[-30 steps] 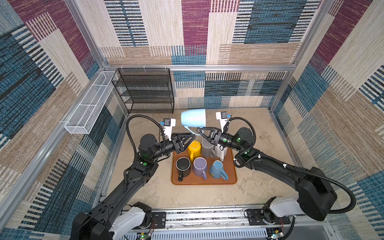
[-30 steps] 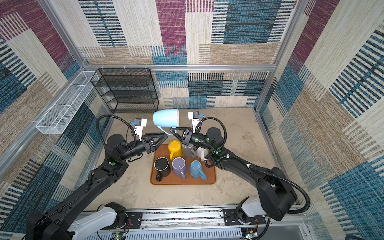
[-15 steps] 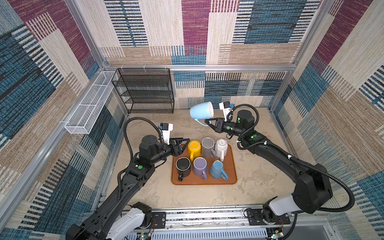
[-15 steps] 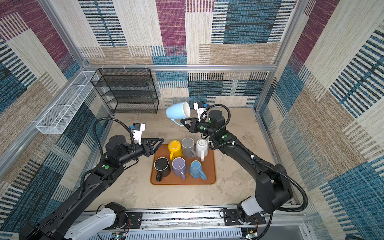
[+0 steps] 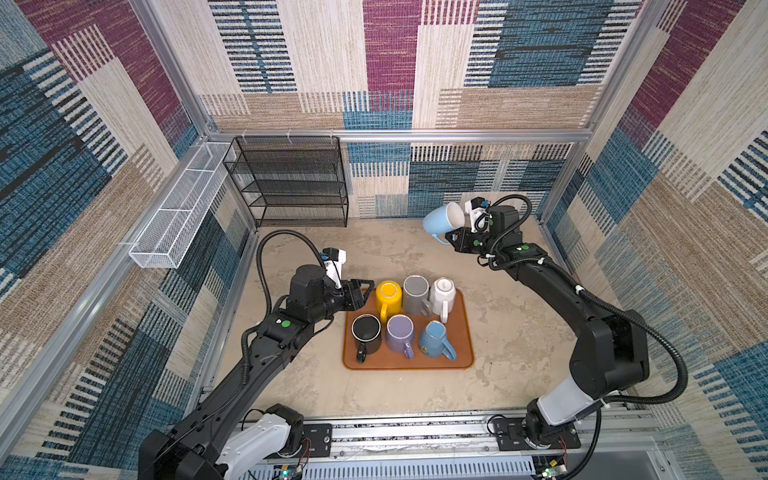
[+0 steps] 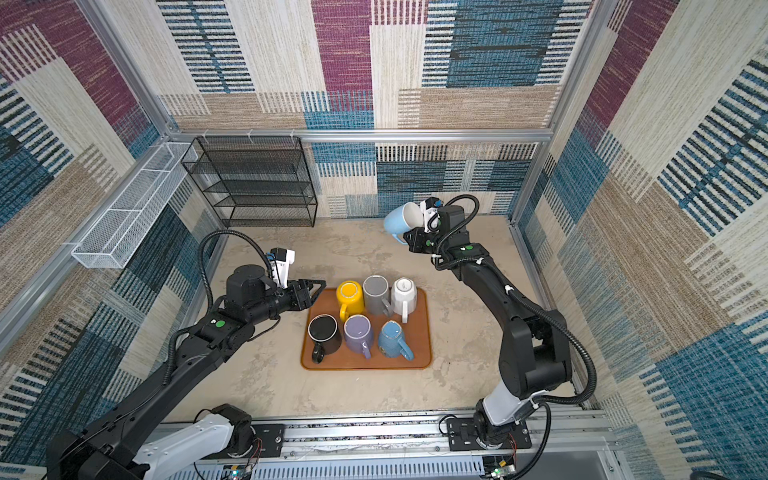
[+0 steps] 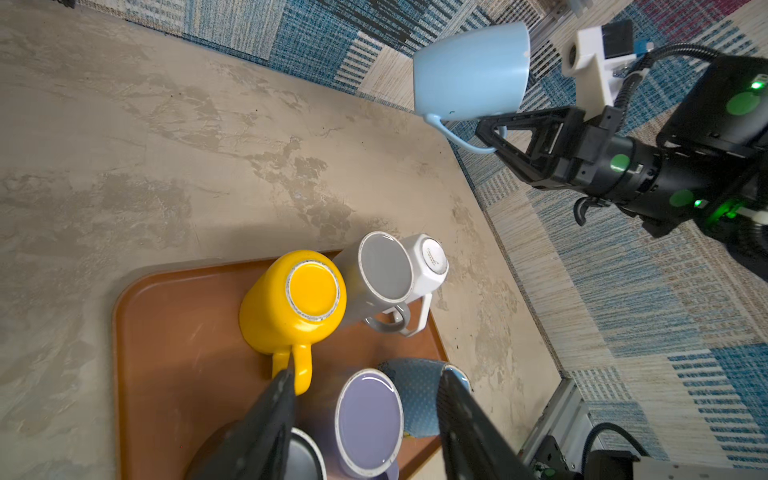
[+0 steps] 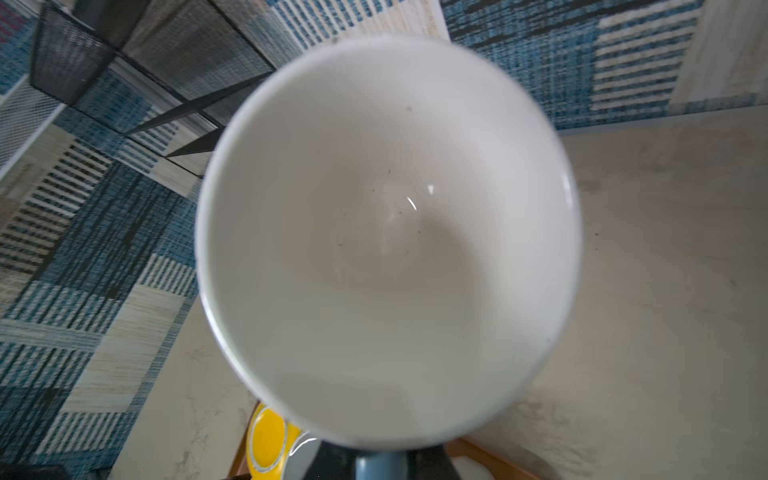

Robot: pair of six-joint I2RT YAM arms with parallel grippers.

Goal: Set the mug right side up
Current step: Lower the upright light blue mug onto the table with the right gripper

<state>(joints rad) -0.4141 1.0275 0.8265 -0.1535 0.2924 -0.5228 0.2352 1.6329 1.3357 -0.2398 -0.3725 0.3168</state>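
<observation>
Woven-panelled enclosure, mottled desk (image 5: 374, 249). Right pincer (image 5: 454, 240), pinching the handle (image 7: 457, 141), holds the pale blue mug (image 5: 442, 218) aloft over the desk's far right, long axis near horizontal, mouth facing that arm's wrist. Left pincer (image 5: 368, 293), half-spread and empty, is well apart beside the tray (image 5: 463, 332).

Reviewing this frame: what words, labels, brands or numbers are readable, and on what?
Nothing reads clearly.
Base of the white mug: small dark printed mark, too blurred to read.
On the light blue mug and the tray: no lettering visible.
</observation>
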